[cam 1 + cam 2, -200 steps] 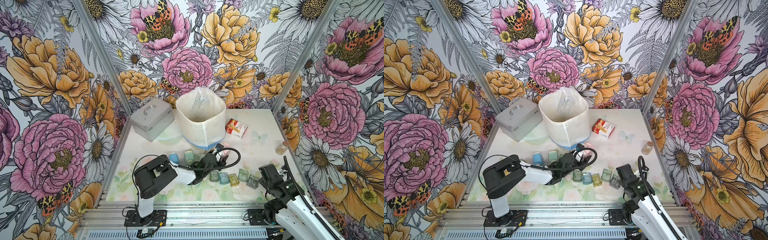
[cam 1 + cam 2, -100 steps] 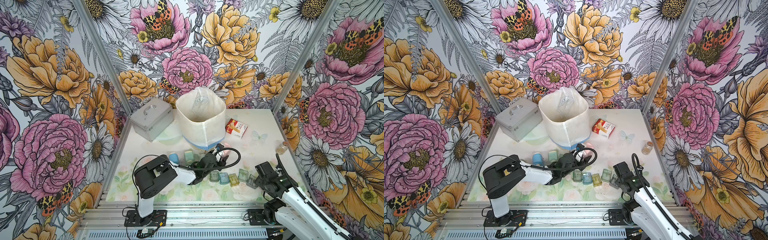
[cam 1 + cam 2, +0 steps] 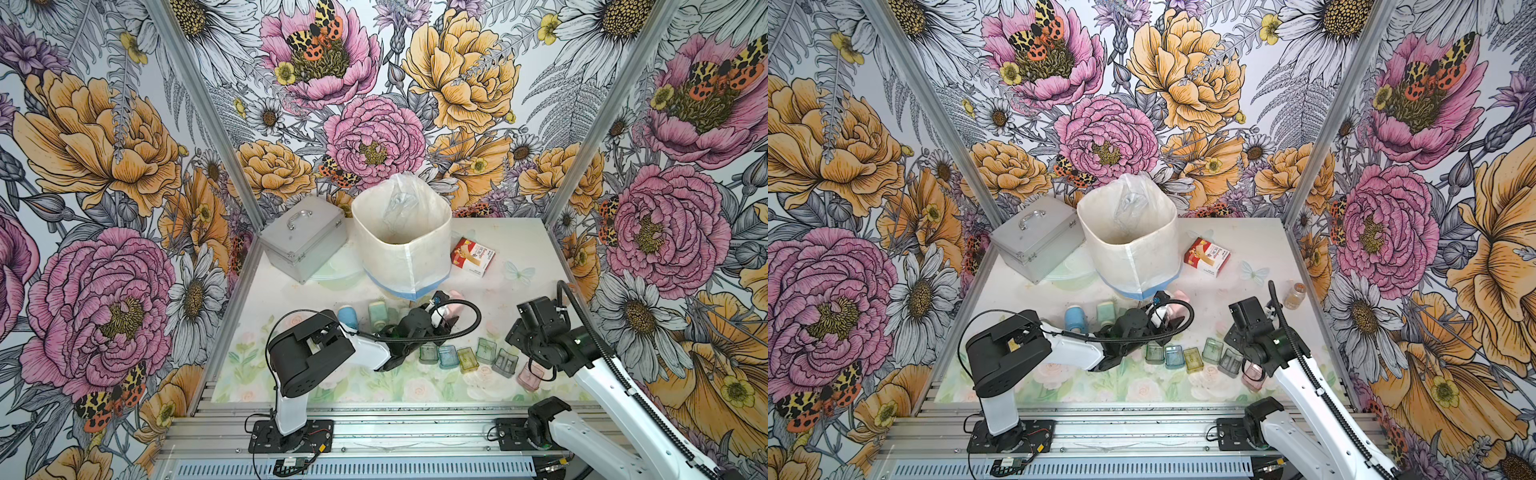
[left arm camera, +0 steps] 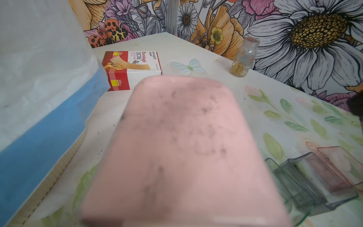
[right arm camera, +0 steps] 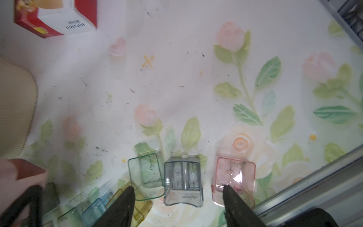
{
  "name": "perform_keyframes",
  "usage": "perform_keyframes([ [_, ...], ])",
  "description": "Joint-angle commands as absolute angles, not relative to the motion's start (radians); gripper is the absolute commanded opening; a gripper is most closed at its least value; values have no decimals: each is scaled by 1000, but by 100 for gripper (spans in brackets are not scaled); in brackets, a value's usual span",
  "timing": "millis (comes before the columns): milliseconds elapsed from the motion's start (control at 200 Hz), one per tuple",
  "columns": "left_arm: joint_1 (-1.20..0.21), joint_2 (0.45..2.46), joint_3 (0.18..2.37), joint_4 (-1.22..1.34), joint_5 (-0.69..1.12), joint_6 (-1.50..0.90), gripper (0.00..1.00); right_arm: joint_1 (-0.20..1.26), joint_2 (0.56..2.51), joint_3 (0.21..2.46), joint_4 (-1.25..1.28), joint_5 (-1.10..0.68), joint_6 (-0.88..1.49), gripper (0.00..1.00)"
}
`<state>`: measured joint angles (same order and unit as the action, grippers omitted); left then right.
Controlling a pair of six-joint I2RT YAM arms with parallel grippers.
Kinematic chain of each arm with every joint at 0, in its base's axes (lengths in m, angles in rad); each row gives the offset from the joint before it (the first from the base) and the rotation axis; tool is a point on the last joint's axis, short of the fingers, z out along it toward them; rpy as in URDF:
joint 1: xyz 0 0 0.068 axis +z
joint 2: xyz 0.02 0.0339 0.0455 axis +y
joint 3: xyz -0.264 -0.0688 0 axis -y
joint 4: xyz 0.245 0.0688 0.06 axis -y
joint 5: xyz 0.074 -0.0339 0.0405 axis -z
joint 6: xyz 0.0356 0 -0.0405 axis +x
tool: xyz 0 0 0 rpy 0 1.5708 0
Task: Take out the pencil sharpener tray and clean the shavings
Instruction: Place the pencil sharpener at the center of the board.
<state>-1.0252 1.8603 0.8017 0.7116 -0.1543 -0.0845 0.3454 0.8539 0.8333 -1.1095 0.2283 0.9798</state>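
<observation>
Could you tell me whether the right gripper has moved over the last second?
Yes: the right gripper has pulled away from the front rail, uncovering the pink tray.

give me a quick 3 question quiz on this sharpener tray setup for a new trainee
1. True or false: the left gripper is shut on a pink sharpener.
2. How many clear trays lie in the row on the table?
3. In the right wrist view, which tray shows between the open jaws of the right gripper? A grey, B pink, C yellow.
Key: 1 true; 2 six; 3 A, the grey tray.
</observation>
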Motion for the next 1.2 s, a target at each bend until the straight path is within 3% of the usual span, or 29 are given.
perform_keyframes([
  [0,-1017,1834,786,813,-107,-56,0,345,920,950,-1108,121,914,70],
  [310,-1050,1857,771,873,-32,35,0,341,1145,1178,-1035,-215,880,64],
  [510,-1037,1830,766,846,146,34,0,337,1169,1222,-1037,-190,716,69],
  [646,-1025,1769,747,807,250,37,0,334,1190,1219,-1037,-271,646,70],
  [931,-908,1651,765,650,665,-82,0,332,1091,1172,-1017,-190,483,72],
  [1191,-895,1552,915,169,898,-10,0,338,970,1146,-978,-377,303,72],
])
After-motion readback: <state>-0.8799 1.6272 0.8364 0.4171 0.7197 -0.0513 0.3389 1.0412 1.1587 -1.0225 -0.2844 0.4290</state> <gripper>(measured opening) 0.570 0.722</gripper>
